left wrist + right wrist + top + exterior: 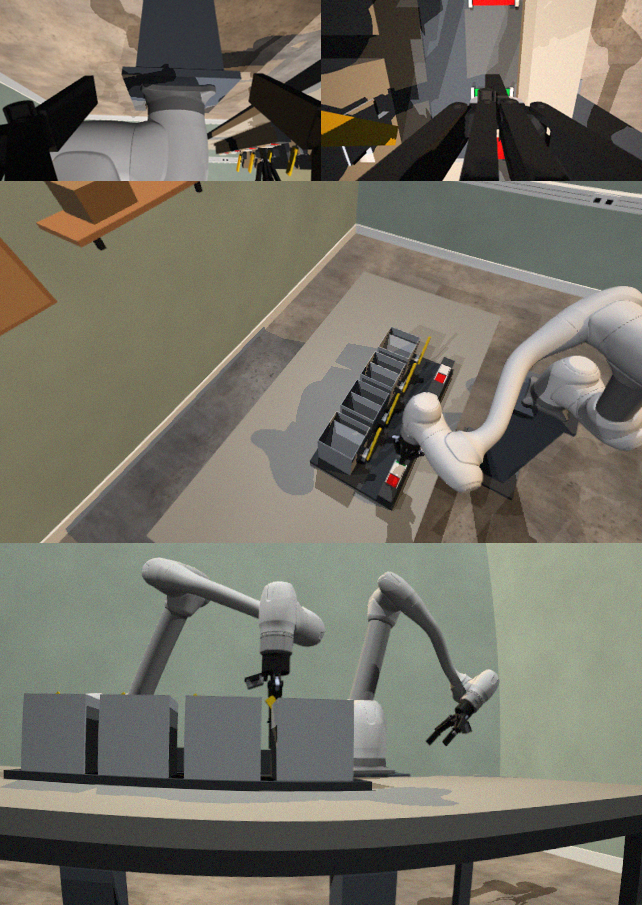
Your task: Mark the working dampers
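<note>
Four grey box dampers (pixel 336 455) (pixel 315 738) stand in a row on a dark base (pixel 361 479) (pixel 320 785), with yellow levers (pixel 374 444) (pixel 361 131) on their slider side. The nearest slider in the top view has a white cover (pixel 398 468), a red field (pixel 393 481) (pixel 501 150) and a thin green strip (pixel 509 92) at the cover's far edge. The far slider (pixel 440 378) shows red. The two middle sliders are hidden in the top view. My right gripper (pixel 492 86) is shut and empty, its tips at the nearest slider's cover. My left gripper (pixel 437 742) (pixel 173 88) is open and empty, away from the dampers.
The neighbouring slider's red field (pixel 492 2) shows at the top of the right wrist view. The right arm (pixel 450 446) (pixel 277 613) reaches over the base. The base stands on a pale table (pixel 225 461) (pixel 525 788). A dark pedestal (pixel 525 446) stands beside the table.
</note>
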Controlling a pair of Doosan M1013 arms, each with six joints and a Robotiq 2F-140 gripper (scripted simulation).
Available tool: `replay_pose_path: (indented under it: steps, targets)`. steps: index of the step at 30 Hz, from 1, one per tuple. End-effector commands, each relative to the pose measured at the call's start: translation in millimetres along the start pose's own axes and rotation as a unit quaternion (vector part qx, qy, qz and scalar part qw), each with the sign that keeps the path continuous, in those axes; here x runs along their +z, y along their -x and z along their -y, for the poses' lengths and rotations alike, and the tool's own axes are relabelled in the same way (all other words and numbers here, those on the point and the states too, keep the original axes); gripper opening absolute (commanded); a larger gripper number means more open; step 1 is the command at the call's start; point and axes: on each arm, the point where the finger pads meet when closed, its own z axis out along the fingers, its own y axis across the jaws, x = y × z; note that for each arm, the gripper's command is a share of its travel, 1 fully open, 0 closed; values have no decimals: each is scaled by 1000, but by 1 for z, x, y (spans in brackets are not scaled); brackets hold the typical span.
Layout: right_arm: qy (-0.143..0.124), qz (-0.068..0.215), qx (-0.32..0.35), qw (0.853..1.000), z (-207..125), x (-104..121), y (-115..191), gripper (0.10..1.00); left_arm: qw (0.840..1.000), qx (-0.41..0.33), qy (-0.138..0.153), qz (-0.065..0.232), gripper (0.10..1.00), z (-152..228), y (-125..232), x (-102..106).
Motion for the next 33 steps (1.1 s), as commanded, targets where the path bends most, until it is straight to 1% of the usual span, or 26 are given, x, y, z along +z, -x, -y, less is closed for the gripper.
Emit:
replay_pose_path:
  steps: [1,33]
  targets:
    - [0,1,0,1000,0,-1,2,99,1000,0,0,0,1000,0,0,0]
    - [0,1,0,1000,0,-1,19,99,1000,0,0,0,1000,0,0,0]
